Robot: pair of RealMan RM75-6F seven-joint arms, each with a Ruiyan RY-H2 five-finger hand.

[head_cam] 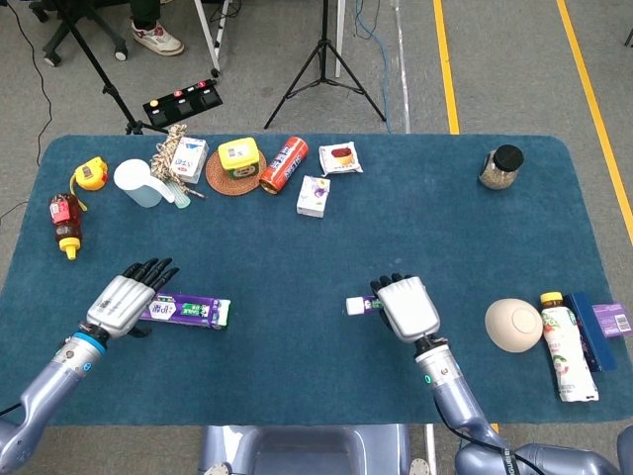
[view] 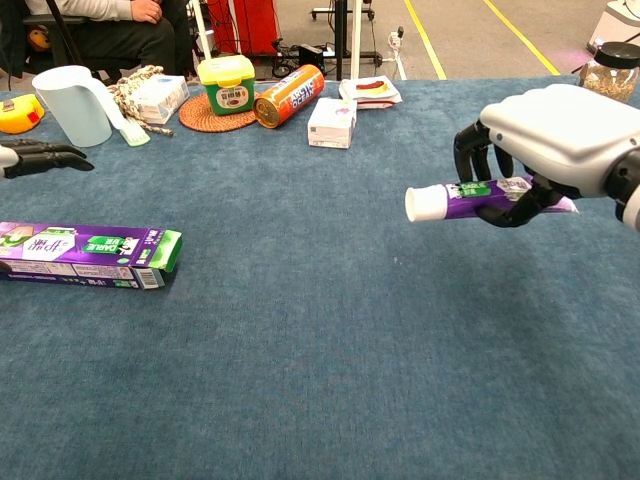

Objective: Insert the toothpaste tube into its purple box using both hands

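I have the tube (view: 470, 195) gripped in my right hand (view: 560, 135) above the table (head_cam: 297, 247); my left hand (head_cam: 124, 299), fingers spread, hovers over the box (view: 85, 253)

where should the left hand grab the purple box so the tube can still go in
Take the purple box near its left end, from above, fingers across the narrow width. It lies flat with its green flap end facing the toothpaste tube held in the right hand, so that end should stay clear.
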